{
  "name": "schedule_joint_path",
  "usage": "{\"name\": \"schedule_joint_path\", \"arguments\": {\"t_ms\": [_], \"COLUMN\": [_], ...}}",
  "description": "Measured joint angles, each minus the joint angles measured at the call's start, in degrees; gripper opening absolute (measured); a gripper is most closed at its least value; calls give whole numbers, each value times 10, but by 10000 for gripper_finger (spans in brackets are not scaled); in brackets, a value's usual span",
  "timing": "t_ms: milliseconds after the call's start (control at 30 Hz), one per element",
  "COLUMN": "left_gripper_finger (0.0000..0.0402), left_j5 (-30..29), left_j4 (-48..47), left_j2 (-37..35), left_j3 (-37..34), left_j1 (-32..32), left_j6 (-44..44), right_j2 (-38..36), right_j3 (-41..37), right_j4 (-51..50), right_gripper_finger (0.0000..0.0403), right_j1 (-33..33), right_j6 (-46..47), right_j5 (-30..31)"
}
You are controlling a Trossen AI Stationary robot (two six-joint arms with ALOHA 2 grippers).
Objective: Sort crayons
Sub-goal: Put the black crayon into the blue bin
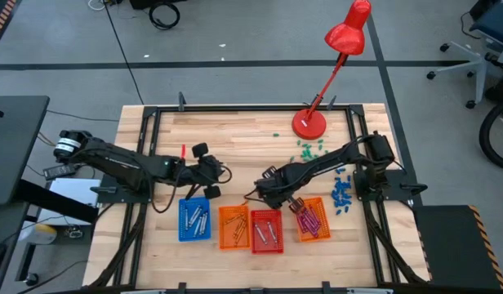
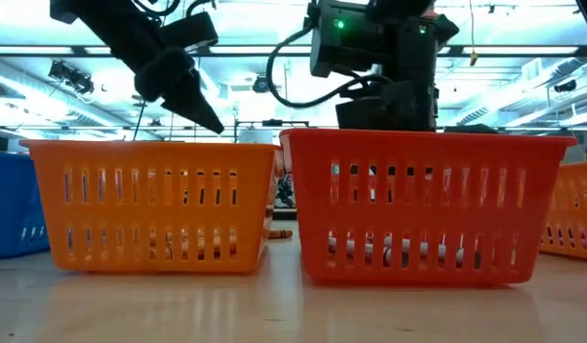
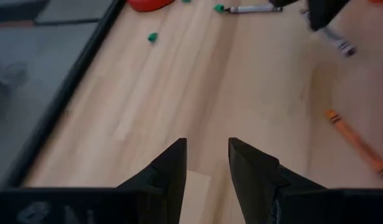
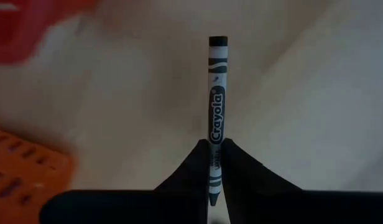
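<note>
Left arm stretched across the bench point(image 1: 235, 135) from its left edge, elbow low, wrist bent toward the middle. Left pincer point(image 3: 207, 155) just behind the blue tray point(image 1: 194, 219), fingers parted with a clear gap, nothing between them. Right arm reaching in from the bench's right edge, angled toward the middle. Right pincer point(image 4: 215, 149) just behind the red tray point(image 1: 266, 231), fingers pinched together on a grey crayon point(image 4: 216, 93) that points straight ahead beyond the fingertips.
</note>
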Motion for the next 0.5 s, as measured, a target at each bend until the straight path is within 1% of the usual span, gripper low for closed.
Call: {"name": "schedule_joint_path", "arguments": {"t_ms": [100,167,300,433,500], "left_gripper_finger": [130,130,130,130,130], "left_j5": [18,31,41,41,40], "left_j4": [12,19,25,64,85], "left_j2": [9,14,35,62,75], "left_j3": [0,0,-1,-1,-1], "left_j1": [0,-4,-17,-30,-32], "left_j6": [-15,-7,40,82,93], "right_j2": [-7,-12,-25,-35,-39], "right_j3": [0,0,0,1,1], "right_j4": [26,50,110,165,184], "right_gripper_finger": [33,34,34,34,34], "right_j1": [-10,-17,-26,-34,-38], "right_j6": [2,9,27,38,38], "right_j5": [29,43,60,82,83]}}
